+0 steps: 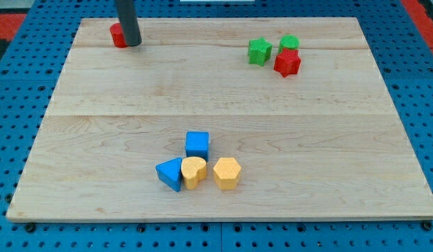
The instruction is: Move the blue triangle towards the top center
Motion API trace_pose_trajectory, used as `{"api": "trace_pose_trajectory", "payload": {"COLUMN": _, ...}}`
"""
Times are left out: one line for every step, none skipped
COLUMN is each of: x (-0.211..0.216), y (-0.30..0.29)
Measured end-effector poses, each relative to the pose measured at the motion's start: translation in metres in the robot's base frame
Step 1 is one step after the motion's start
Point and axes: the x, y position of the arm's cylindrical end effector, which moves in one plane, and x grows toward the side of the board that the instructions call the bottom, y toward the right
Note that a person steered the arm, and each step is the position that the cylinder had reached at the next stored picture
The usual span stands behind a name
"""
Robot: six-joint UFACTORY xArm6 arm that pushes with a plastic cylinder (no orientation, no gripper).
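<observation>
The blue triangle (170,173) lies near the view's bottom centre of the wooden board (223,98). It touches a yellow heart-shaped block (194,171) on its right. A blue cube (197,144) sits just above them, and a yellow hexagon (227,173) lies right of the heart. My tip (133,43) is at the view's top left, far from the blue triangle, right beside a red block (118,35) whose shape is partly hidden by the rod.
At the view's top right stand a green star (259,51), a green block (289,43) and a red star (287,62), close together. A blue pegboard surface (20,105) surrounds the board.
</observation>
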Motion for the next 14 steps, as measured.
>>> {"api": "trace_pose_trajectory", "payload": {"x": 0.000, "y": 0.000}}
{"api": "trace_pose_trajectory", "payload": {"x": 0.003, "y": -0.018}}
{"api": "trace_pose_trajectory", "payload": {"x": 0.003, "y": -0.018}}
{"api": "trace_pose_trajectory", "payload": {"x": 0.001, "y": 0.034}}
{"api": "trace_pose_trajectory", "payload": {"x": -0.046, "y": 0.098}}
{"api": "trace_pose_trajectory", "payload": {"x": 0.043, "y": 0.134}}
{"api": "trace_pose_trajectory", "payload": {"x": 0.162, "y": 0.107}}
{"api": "trace_pose_trajectory", "payload": {"x": 0.283, "y": 0.049}}
{"api": "trace_pose_trajectory", "payload": {"x": 0.354, "y": 0.047}}
{"api": "trace_pose_trajectory", "payload": {"x": 0.343, "y": 0.094}}
{"api": "trace_pose_trajectory", "payload": {"x": 0.299, "y": 0.096}}
{"api": "trace_pose_trajectory", "payload": {"x": 0.245, "y": 0.093}}
{"api": "trace_pose_trajectory", "payload": {"x": 0.198, "y": 0.087}}
{"api": "trace_pose_trajectory", "payload": {"x": 0.141, "y": 0.084}}
